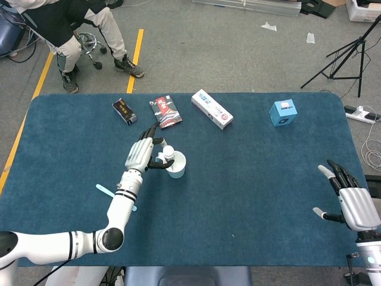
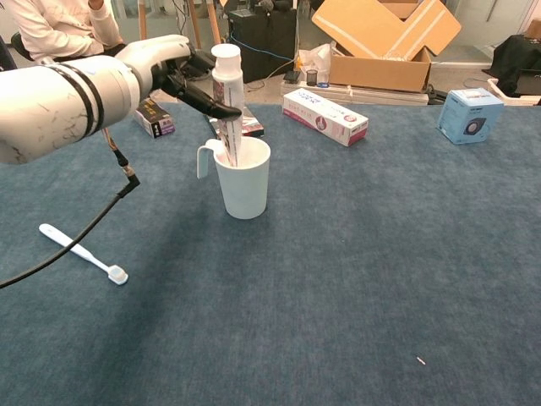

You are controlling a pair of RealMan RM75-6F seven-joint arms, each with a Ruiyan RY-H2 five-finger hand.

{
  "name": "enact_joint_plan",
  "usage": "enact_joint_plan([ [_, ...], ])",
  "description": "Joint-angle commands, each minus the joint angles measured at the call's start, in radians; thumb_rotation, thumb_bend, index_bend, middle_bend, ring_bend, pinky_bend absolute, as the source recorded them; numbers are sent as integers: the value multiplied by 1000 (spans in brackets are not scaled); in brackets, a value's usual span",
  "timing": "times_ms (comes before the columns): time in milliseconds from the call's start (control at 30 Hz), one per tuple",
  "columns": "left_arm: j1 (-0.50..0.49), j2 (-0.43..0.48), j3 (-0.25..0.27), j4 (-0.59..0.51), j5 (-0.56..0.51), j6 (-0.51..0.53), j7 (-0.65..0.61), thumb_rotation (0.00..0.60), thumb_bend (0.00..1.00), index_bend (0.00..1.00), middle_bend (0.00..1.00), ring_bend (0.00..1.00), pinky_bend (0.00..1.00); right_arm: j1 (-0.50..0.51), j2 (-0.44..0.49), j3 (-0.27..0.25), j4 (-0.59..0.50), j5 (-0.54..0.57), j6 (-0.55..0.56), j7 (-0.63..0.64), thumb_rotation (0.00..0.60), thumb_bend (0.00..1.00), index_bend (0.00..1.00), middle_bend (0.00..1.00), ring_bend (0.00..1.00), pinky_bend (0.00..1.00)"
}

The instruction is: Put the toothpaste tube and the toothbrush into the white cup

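- My left hand (image 2: 173,63) pinches the toothpaste tube (image 2: 228,101), cap up, its bottom end inside the white cup (image 2: 243,179).
- My right hand (image 1: 351,199) is open and holds nothing, near the table's right edge.
- I think the tube is almost in; the toothbrush (image 2: 83,252) waits near the left edge.

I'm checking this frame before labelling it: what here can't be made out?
- Lower end of the toothpaste tube: hidden inside the white cup, both views.
- Toothbrush in head view: partly hidden under the left forearm.
- Right hand: absent from chest view.
- Print on the white box: too small.
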State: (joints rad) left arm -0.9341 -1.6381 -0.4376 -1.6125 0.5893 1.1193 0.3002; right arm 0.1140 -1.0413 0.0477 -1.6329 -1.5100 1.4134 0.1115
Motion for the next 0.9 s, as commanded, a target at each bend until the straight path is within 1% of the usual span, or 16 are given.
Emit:
enact_joint_plan([
  [33, -4, -14, 2, 23, -8, -15, -7, 600, 396, 561, 0, 0, 0, 0, 1, 0, -1, 0, -1, 1, 600, 41, 135, 0, 0, 180],
  [367, -11, -47, 13, 70, -10, -38, -8, 600, 395, 561, 0, 0, 0, 0, 2, 0, -1, -2, 1, 6, 600, 41, 135, 0, 0, 180],
  [900, -11, -72, 24, 102, -12, -58, 1, 600, 395, 553, 0, 0, 0, 1, 3, -2, -2, -2, -2, 4, 600, 41, 135, 0, 0, 180],
])
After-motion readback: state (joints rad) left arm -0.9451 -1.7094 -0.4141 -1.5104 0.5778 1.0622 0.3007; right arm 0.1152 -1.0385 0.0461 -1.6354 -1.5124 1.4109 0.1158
